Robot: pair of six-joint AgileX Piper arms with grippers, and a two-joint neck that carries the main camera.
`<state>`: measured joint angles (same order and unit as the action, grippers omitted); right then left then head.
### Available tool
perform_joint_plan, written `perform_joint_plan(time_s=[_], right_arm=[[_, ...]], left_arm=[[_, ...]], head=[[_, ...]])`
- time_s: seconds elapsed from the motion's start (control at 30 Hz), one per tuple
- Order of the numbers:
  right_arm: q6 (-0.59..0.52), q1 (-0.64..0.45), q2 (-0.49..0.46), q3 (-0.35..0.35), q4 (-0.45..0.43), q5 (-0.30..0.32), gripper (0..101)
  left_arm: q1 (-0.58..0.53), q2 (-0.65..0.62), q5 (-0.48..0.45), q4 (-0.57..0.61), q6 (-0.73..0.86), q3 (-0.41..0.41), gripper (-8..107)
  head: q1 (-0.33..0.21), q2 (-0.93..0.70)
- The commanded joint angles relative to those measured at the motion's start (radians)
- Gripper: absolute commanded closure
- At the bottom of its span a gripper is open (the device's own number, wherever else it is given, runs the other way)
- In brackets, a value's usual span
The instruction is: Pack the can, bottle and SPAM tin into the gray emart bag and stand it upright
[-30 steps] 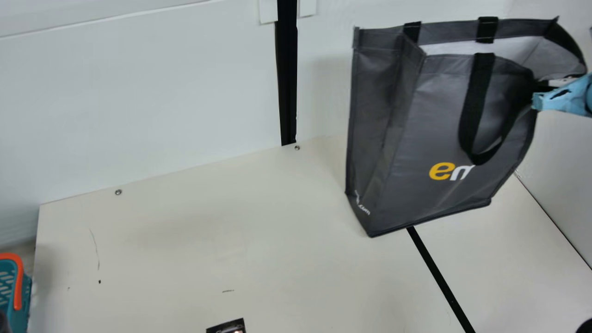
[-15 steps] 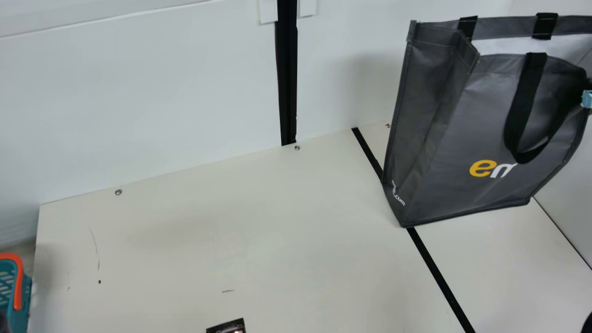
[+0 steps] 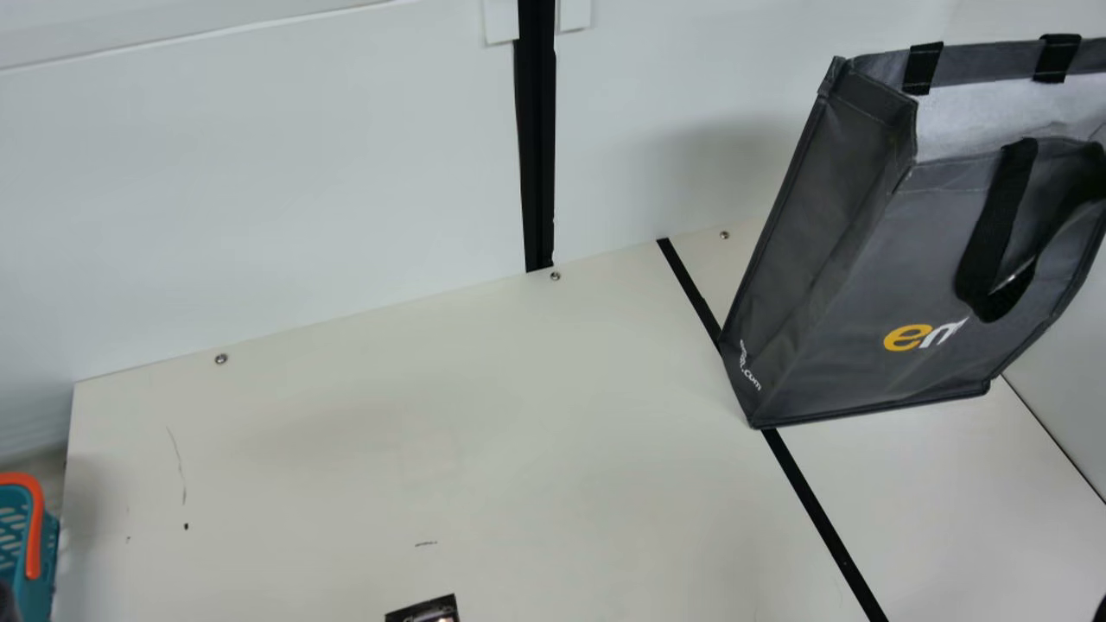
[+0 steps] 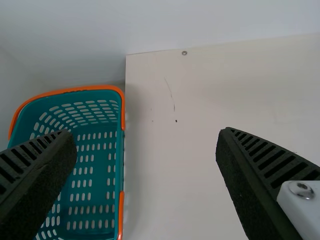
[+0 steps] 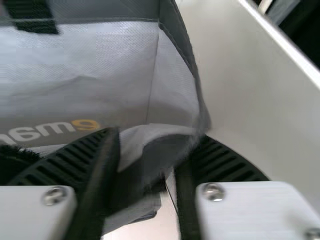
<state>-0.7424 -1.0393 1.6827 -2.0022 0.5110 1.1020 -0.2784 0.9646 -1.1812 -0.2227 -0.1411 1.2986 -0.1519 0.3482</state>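
In the main view the gray bag (image 3: 864,276) leans over toward the right side of the desk (image 3: 432,432) — mouth open, pale lining showing, one lower corner over the black strip (image 3: 825,523). In the right wrist view its rim is at the right pincer (image 5: 157,135), though I cannot tell whether that one is pinching it. The left pincer (image 4: 145,132) is spread wide with nothing between its tips, above the teal basket (image 4: 121,150) and the bare desk beside it.
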Motion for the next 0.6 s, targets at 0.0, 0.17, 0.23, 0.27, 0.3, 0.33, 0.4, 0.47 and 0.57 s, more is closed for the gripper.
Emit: perform_joint_plan(time_s=[0.0,0.17,0.23,0.27,0.3,0.33,0.4,0.47,0.57], right_arm=[[0.000,-0.001,-0.001,-0.016,0.009,0.013,38],[0.001,-0.004,0.002,-0.074,0.037,0.033,21],[0.001,-0.004,0.004,-0.100,0.048,0.041,15],[0.001,-0.005,0.007,-0.114,0.053,0.046,11],[0.002,-0.005,0.009,-0.129,0.059,0.051,8],[0.002,-0.005,0.011,-0.143,0.063,0.055,6],[0.005,-0.004,0.017,-0.173,0.073,0.064,6],[0.007,-0.003,0.025,-0.203,0.081,0.073,6],[0.012,0.001,0.035,-0.249,0.092,0.086,6]], left_arm=[[0.000,0.000,0.000,0.000,0.000,0.000,9],[0.000,0.000,0.000,0.000,0.000,0.000,9],[0.000,0.000,0.000,0.000,0.000,0.000,9],[0.000,0.000,0.000,0.000,0.000,0.000,9],[0.000,0.000,0.000,0.000,0.000,0.000,9],[0.000,0.000,0.000,0.000,0.000,0.000,9],[0.000,0.000,0.000,0.000,0.000,0.000,9],[0.000,0.000,0.000,0.000,0.000,0.000,9],[0.000,0.000,0.000,0.000,0.000,0.000,9]], head=[[-0.023,0.001],[-0.023,0.001],[-0.023,0.001],[-0.023,0.001],[-0.023,0.001],[-0.023,0.001],[-0.023,0.001],[-0.023,0.001],[-0.023,0.001]])
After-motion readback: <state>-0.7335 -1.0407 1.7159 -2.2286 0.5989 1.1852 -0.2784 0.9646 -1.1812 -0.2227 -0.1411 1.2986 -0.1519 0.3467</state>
